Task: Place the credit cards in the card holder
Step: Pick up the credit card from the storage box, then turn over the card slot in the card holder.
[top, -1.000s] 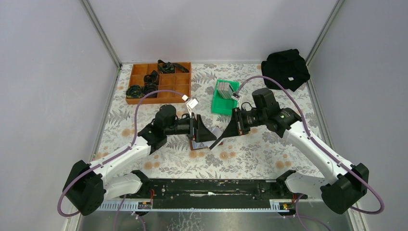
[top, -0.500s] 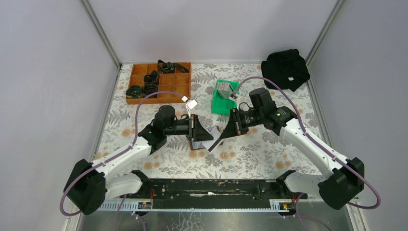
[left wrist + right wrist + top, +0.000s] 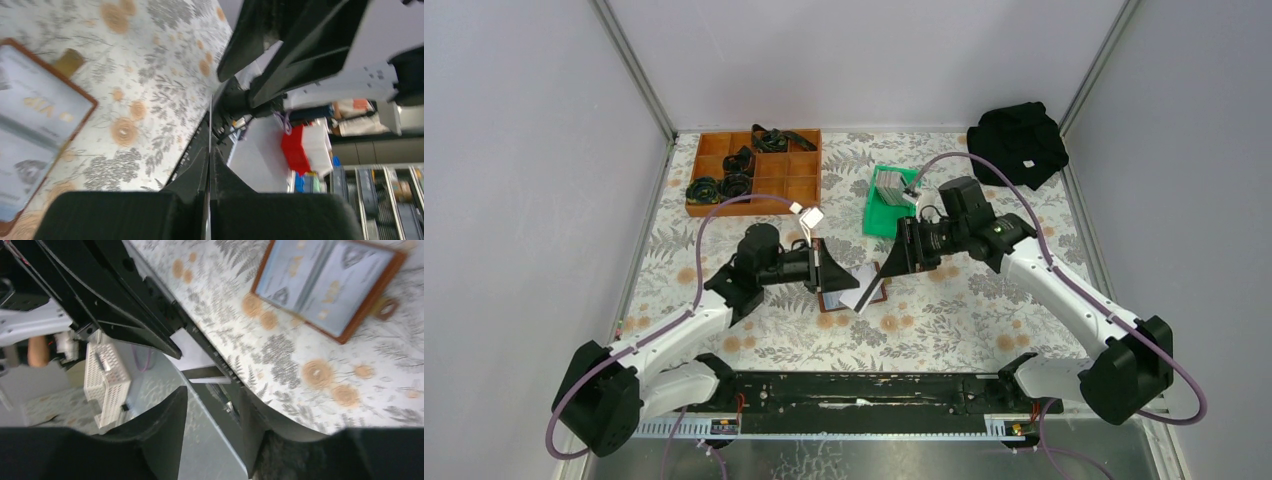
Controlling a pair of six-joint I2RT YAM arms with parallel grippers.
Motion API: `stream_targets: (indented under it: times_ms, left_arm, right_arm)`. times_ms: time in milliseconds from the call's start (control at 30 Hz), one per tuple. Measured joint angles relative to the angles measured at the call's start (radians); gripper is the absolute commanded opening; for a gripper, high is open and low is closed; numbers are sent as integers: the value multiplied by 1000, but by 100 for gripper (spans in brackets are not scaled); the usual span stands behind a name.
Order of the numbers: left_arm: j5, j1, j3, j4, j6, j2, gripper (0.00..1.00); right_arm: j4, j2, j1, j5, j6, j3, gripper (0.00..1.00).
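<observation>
Left claw (image 3: 209, 167) is pinched fully together on one credit card (image 3: 864, 295), which the left wrist view shows edge-on as a thin line between the fingers; right claw (image 3: 214, 420), just beyond the card's free end, stands parted with nothing between its fingers. The card is held roughly flat rather than on edge; its long axis appears to run straight ahead out of the left claw's fingers, free end toward the right claw. The card holder (image 3: 832, 298) lies open on the bench (image 3: 964, 310) directly beneath and beside the left claw, slots facing up and partly filled. Probable faults: the smooth card is held at one end only, so contact may swivel it or pull it out; the card may need a little tilting to enter a flat slot, so a corner may catch the leather rim; the holder is unrestrained and may slide under push; the right claw is near enough to be struck.
</observation>
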Motion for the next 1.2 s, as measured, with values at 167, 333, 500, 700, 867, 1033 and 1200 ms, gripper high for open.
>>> stream_targets:
  times_ms: [167,333,500,700,867,1033,1200]
  left_arm:
    - [-211,11,-8,-117,5,-50,0]
    - [-459,13,-48,-227,-30,-95,0]
    - [-642,13,-93,-330,-97,-119,0]
    - [-772,13,-136,-396,-171,-168,0]
    - [-818,13,-157,-406,-204,-182,0]
    - [-834,13,-183,-404,-226,-181,0]
    - [-835,13,-220,-382,-241,-172,0]
  right_arm:
    - [4,7,-5,137,-5,31,57]
    - [5,72,11,269,-19,79,57]
    - [19,165,76,391,-23,108,45]
    - [48,285,144,477,-21,120,20]
    - [61,377,183,537,-19,127,4]
    - [60,439,187,592,-16,140,0]
    - [61,476,187,619,-13,140,0]
